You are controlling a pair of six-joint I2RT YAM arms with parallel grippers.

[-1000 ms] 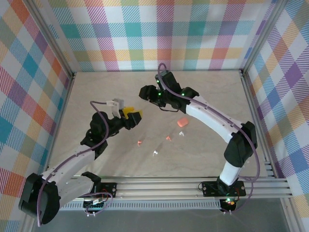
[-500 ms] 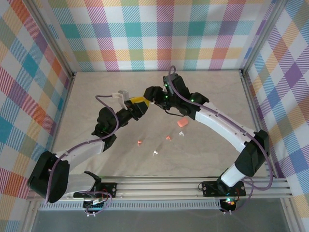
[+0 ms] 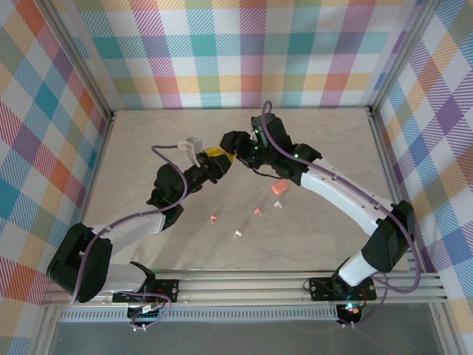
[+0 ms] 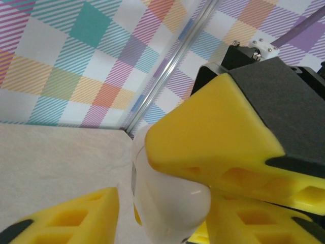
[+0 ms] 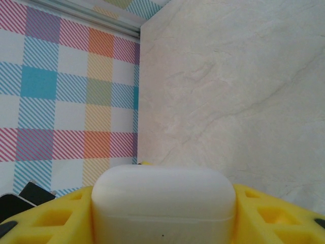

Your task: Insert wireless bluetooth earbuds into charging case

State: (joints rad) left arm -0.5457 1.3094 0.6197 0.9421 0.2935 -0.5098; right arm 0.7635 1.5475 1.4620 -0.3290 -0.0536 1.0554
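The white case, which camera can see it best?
The right wrist camera. There the white case sits big between yellow fingers, lid line showing. The left wrist camera has a yellow finger covering part of it. From the top it is too tiny to make out.

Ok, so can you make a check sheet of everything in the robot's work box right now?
Surface: pale marbled table, no spills seen.
Job's things: white charging case held up where the two grippers meet; pink charging case lying on the table; two pink earbuds and two white earbuds lying loose, outside the cases.
Clutter: nothing seen.
Grippers: right gripper shut on the white charging case; left gripper open around it, with a gap on one side.
Cables: a purple cable runs along each arm, off the table.
Surroundings: plaid walls, metal frame rail at the near edge.
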